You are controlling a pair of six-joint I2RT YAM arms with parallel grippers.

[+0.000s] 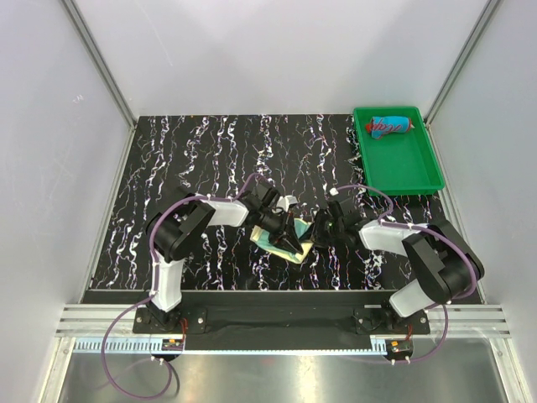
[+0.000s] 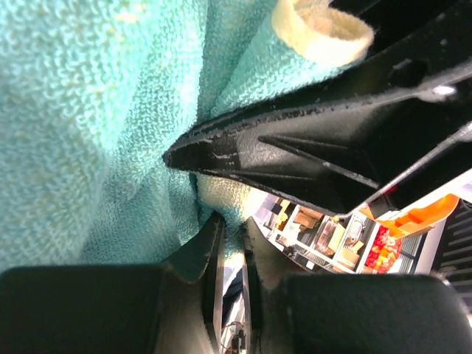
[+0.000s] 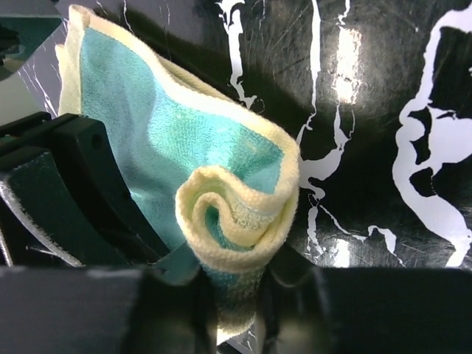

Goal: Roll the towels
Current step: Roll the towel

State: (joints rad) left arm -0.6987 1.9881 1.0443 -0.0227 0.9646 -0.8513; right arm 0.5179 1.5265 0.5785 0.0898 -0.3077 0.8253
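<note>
Grips are meeting at the middle of the table point(image 1: 193, 159), where the left end effector point(image 2: 230, 243) is pinching the teal towel with the pale yellow edging point(image 1: 267, 238) and the right end effector point(image 3: 232, 295) is clamping its curled-up end, while the red towel point(image 1: 390, 126) is lying rolled in the far-right green tray point(image 1: 411, 172).
</note>
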